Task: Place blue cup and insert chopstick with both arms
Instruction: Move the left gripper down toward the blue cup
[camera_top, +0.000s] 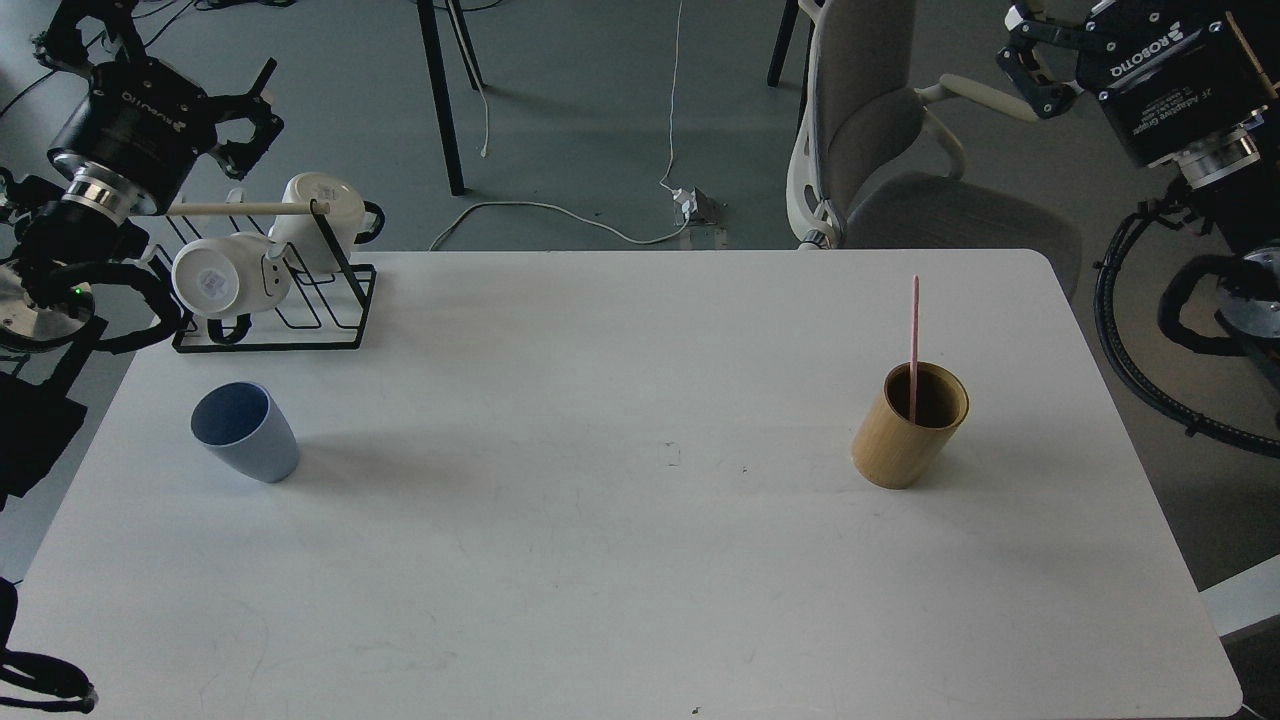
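The blue cup (245, 431) stands upright on the left side of the white table (600, 560), with nothing in it. On the right side, the pink chopstick (914, 335) stands nearly upright inside a tan bamboo cup (908, 426). My left gripper (256, 112) hovers beyond the table's far left corner, above the mug rack; it is open and holds nothing. Off the table's far right corner, my right gripper (1024, 62) hangs high, open and empty. Both grippers are well away from the cup and the chopstick.
A black wire rack (300, 310) holding two white mugs (225, 280) and a pale wooden rod (240, 209) sits at the far left corner. A grey office chair (880, 150) stands behind the table's far edge. Cables lie on the floor.
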